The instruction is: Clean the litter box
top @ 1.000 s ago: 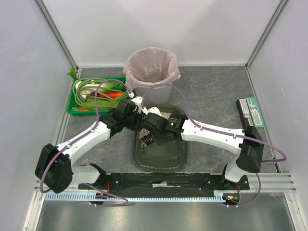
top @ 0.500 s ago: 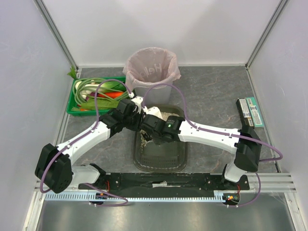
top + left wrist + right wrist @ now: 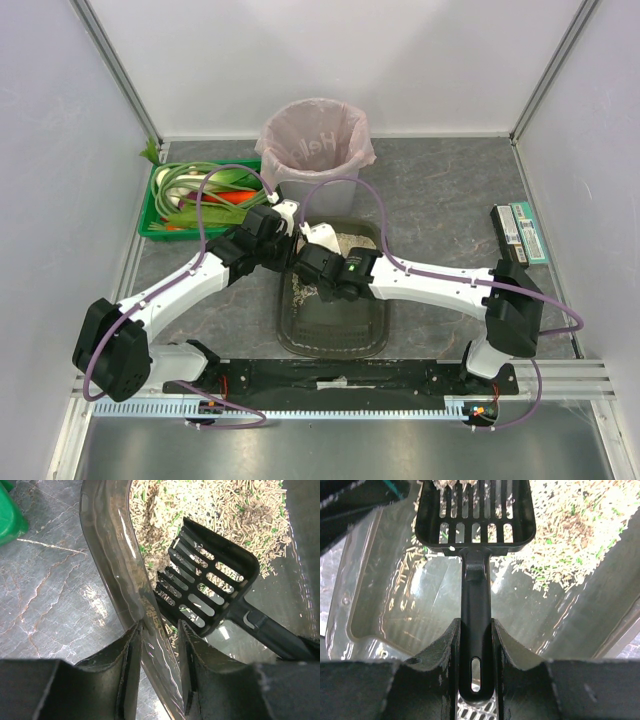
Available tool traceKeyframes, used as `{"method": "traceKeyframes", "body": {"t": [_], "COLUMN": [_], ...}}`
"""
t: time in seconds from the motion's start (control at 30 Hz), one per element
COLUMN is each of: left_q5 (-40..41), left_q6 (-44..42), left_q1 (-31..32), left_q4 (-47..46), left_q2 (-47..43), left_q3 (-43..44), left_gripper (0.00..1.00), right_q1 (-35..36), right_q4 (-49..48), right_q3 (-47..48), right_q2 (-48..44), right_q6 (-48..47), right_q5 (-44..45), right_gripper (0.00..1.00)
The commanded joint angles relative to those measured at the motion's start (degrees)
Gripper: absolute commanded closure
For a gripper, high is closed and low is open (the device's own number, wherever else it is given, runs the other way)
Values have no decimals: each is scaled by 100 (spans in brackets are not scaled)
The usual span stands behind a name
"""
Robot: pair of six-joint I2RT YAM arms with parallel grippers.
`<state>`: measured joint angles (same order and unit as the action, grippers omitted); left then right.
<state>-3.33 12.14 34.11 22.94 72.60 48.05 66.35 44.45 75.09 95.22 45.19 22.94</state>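
The dark olive-grey litter box (image 3: 335, 325) lies mid-table with beige litter (image 3: 348, 241) heaped at its far end. My left gripper (image 3: 159, 630) is shut on the litter box's left rim (image 3: 107, 555). My right gripper (image 3: 475, 630) is shut on the handle of a black slotted scoop (image 3: 475, 515). The scoop's head rests at the litter's near edge, by the left wall (image 3: 210, 587). In the top view both grippers (image 3: 295, 262) meet over the box's far left part. Greyish clumps (image 3: 150, 527) sit in the litter beside the scoop.
A grey bin with a pink bag (image 3: 313, 150) stands just behind the litter box. A green crate of vegetables (image 3: 195, 198) is at the far left. A flat boxed item (image 3: 518, 232) lies at the right edge. White walls enclose the table.
My right arm has moved left and farther along the box, carrying the scoop up to the litter at the far left. My left gripper has stayed on the rim.
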Motion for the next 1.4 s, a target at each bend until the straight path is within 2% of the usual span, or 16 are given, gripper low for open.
{"method": "traceKeyframes", "body": {"t": [0.0,0.7,1.0,1.23,1.37], "left_q5": [-414,-510,-598,-625,-502], "left_q6": [192,183,175,174,166], "left_q1": [96,96,105,105,105], "left_q4": [-70,-105,-114,-114,-88], "left_q2": [-70,-114,-79,-88,-123], "left_q3": [143,152,143,152,169], "left_gripper": [61,62,62,62,61], "right_q1": [-17,-17,1,71,203], "right_q4": [-867,-2423,-2897,-3977,-4172], "right_q3": [-117,-1180,-1365,-1989,-2191], "right_q2": [32,-109,32,-117,-311], "right_q6": [210,87,-282,-704,-880], "right_q5": [395,1256,1485,1441,1695], "right_gripper": [100,100,100,100,100]}}
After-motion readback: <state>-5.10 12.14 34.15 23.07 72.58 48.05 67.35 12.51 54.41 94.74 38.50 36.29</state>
